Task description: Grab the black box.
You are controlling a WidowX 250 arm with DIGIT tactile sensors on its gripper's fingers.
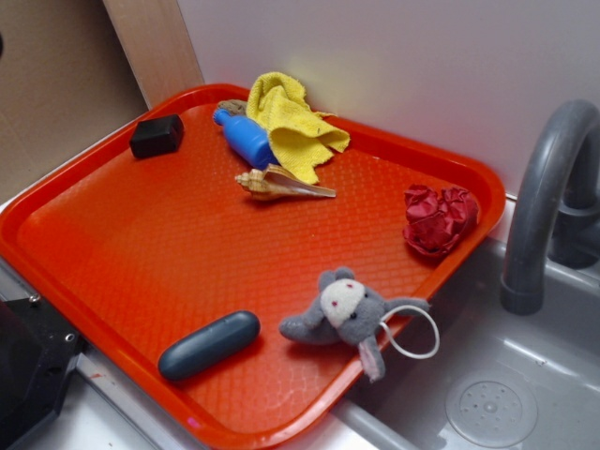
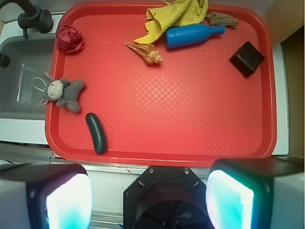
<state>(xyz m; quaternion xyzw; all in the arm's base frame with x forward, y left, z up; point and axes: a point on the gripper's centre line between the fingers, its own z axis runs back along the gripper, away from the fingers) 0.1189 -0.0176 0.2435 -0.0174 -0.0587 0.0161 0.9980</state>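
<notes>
At the near edge of the red plastic tray [image 2: 162,124], in my wrist view, the gripper [image 2: 150,195] hangs outside the rim with its two fingers [image 2: 62,195] spread wide and nothing between them. Their pale pads glow teal at the bottom corners of that view.

Working outward from there across the tray, I see a dark grey-blue pill-shaped case [image 2: 96,133] just inside the near rim, and a small grey plush mouse [image 2: 63,93] beside it at the rim toward the sink [image 2: 19,71]. A tan spiral seashell [image 2: 145,52] lies around the tray's middle, with a blue plastic bottle [image 2: 190,35] on its side behind it, touching a crumpled yellow cloth [image 2: 174,16]. A crumpled red wrapper [image 2: 69,38] sits in the far corner by the grey faucet [image 1: 553,197].

The small matte black box [image 2: 247,58] rests on the tray near the opposite far corner, apart from the bottle, well away from the fingers.
</notes>
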